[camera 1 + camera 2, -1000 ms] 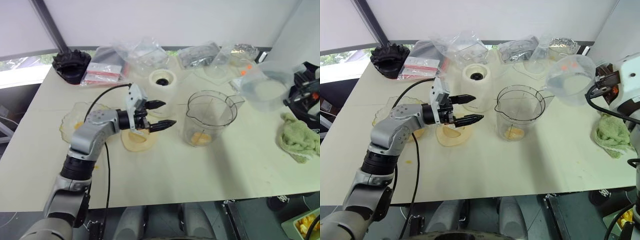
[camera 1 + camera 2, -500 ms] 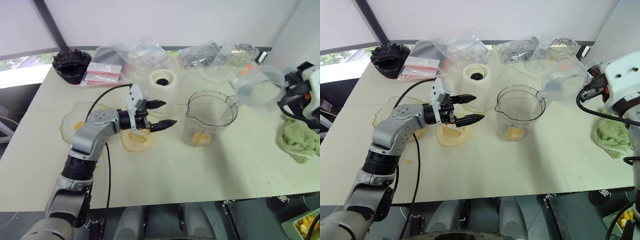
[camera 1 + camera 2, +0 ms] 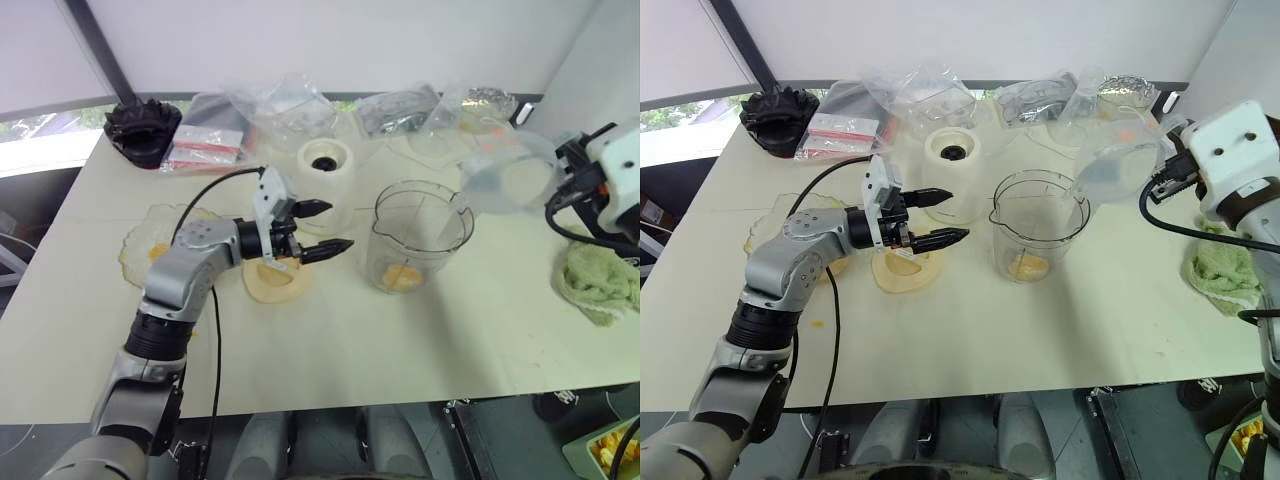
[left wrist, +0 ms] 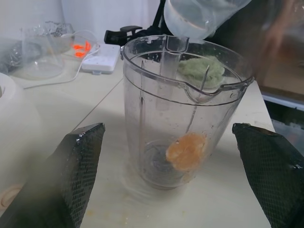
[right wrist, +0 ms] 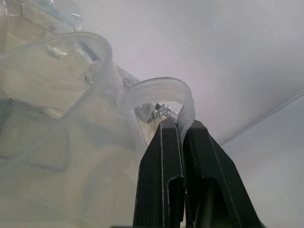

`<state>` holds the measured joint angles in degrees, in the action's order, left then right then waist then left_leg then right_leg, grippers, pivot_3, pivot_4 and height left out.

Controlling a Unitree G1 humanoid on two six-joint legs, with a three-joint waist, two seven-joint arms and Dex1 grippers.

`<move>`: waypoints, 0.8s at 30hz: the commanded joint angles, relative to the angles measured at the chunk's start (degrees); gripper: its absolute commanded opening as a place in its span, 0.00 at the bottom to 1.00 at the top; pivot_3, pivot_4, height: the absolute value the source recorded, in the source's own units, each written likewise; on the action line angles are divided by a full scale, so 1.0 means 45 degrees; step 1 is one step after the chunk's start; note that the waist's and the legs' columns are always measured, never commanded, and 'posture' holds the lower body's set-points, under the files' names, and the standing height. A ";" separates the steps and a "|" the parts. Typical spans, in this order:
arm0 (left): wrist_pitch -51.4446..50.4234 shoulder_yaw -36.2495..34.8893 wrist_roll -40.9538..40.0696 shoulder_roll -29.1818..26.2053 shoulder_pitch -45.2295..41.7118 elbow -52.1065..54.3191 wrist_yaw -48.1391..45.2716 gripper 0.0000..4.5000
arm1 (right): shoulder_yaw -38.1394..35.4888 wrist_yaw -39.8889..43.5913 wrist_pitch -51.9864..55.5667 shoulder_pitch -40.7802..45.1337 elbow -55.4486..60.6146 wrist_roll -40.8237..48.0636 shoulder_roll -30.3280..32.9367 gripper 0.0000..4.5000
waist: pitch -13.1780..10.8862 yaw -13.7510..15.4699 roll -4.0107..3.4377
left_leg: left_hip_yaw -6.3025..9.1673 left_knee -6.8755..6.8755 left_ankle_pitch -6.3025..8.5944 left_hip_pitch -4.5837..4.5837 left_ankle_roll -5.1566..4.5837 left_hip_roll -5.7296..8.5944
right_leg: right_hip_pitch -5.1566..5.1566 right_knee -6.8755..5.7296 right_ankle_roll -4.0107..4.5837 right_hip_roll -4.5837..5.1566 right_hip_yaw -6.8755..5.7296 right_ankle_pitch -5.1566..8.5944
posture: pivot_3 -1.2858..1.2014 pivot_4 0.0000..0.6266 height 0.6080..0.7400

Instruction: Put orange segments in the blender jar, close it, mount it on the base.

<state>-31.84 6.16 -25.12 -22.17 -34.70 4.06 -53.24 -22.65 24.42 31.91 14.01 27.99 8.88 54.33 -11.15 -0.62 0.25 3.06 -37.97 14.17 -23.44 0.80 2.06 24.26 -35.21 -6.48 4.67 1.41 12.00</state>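
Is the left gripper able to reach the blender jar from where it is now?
Probably yes. The left gripper is open and points at the blender jar, with bare table between them. The clear tub tilted over the jar's rim may crowd it.

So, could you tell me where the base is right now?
In the left eye view, the base stands behind the open left claw, left of the jar.

A pale cream table (image 3: pixel 330 340) spans the middle of the frame. A plain white wall (image 3: pixel 330 40) runs across the top, with a dark slanted post (image 3: pixel 100 50) at upper left. A bright strip of window (image 3: pixel 45 125) sits at the left edge.
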 commanded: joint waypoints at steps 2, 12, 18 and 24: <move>0.0270 0.0002 0.0025 0.0033 -0.0249 0.0138 0.0023 1.00 | -0.0158 0.0162 -0.0708 0.0476 0.0384 -0.0480 0.0325 0.01 | 0.0000 -0.0005 0.0000 | 0.0001 0.0000 0.0000 0.0000 0.0000 0.0000 | 0.0000 0.0000 0.0000 0.0000 0.0000 0.0000 | 0.52 0.24 1.00; 0.0188 -0.0005 0.0012 0.0047 -0.0192 0.0262 0.0128 1.00 | -0.1081 -0.0325 0.0709 0.0803 0.0083 0.0338 -0.1197 0.01 | -0.0002 0.0000 0.0012 | 0.0013 0.0000 0.0000 0.0002 0.0000 -0.0001 | 0.0000 -0.0002 0.0000 0.0000 0.0001 -0.0001 | 0.52 0.24 1.00; 0.0188 0.0018 0.0052 0.0028 -0.0261 0.0164 0.0152 1.00 | -0.2928 -0.1465 0.4162 0.1677 0.0253 0.2220 -0.3136 0.01 | -0.0001 -0.0004 0.0008 | 0.0028 0.0000 0.0000 0.0001 0.0000 -0.0003 | 0.0000 -0.0004 0.0001 0.0001 0.0001 -0.0002 | 0.52 0.24 1.00; 0.0228 0.0071 0.0125 0.0040 -0.0405 0.0001 0.0099 1.00 | -0.5070 -0.3010 0.6436 0.2427 -0.0222 0.3327 -0.4779 0.01 | 0.0001 0.0006 0.0003 | 0.0032 0.0001 0.0000 0.0001 0.0000 -0.0002 | 0.0002 -0.0008 0.0002 -0.0001 -0.0001 -0.0002 | 0.52 0.24 1.00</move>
<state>-31.83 6.59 -24.36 -21.92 -34.96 3.27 -52.46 -40.90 12.87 60.23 23.12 26.18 22.30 33.02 -11.15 -0.60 0.26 3.21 -37.96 14.17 -23.44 0.80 2.05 24.27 -35.25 -6.47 4.67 1.41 11.99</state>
